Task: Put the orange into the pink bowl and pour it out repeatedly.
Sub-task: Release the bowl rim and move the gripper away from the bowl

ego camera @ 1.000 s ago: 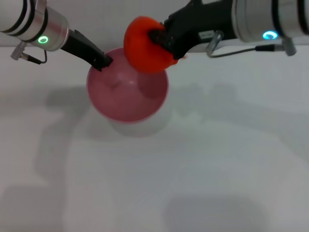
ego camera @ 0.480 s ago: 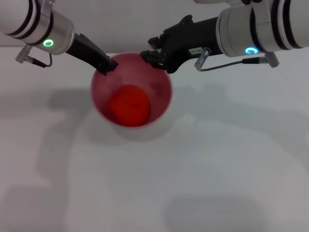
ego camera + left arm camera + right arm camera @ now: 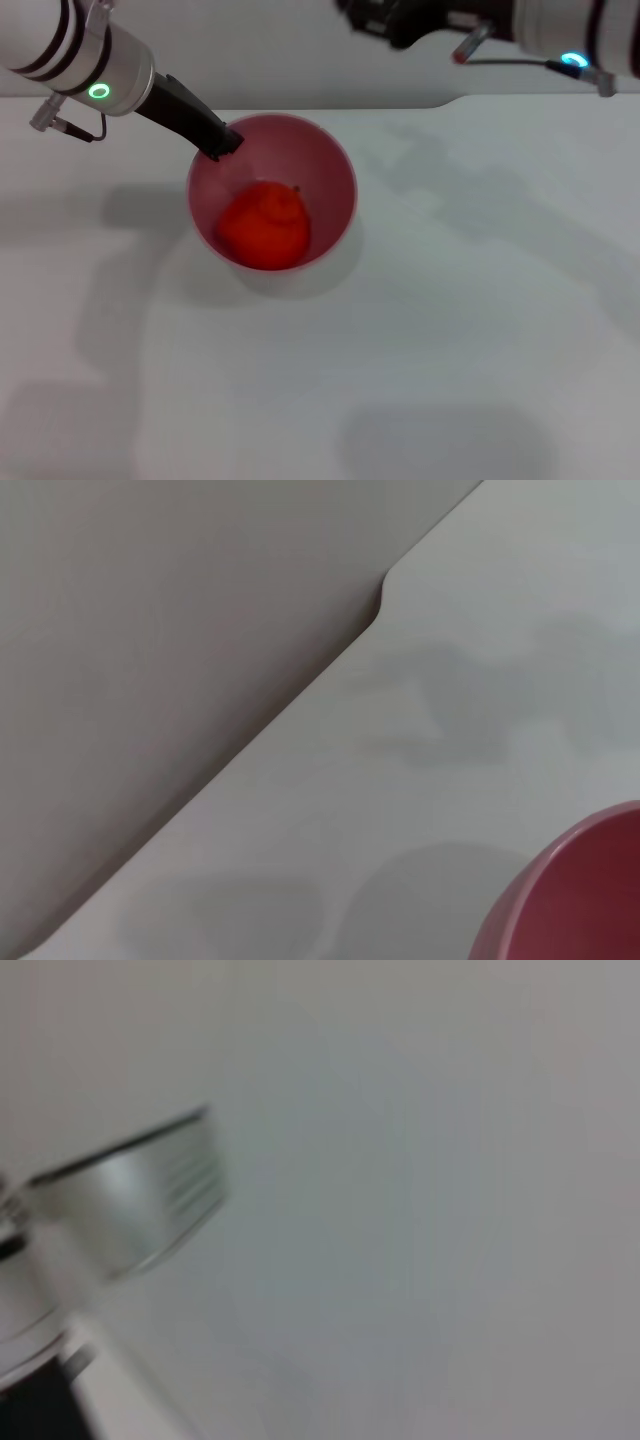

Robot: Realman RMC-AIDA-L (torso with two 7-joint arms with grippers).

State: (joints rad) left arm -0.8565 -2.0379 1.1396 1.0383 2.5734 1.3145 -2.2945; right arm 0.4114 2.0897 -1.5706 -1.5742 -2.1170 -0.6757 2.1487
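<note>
Orange [image 3: 264,226] sits loose in the glossy, likely slippery pink bowl [image 3: 335,180], left end effector [image 3: 222,142] clamping its 10 o'clock rim; right's grip unclear.

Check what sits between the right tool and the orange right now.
Only the pink bowl's far rim and bare white table, in the head view. The right tool is up at the top edge; the orange lies in the bowl.

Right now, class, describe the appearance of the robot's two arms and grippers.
Both arms are silver cylinders with black bands. The left gripper is black, behind a green ring light and thin grey cable. The right gripper is also black, with a blue ring light and a cable.
</note>
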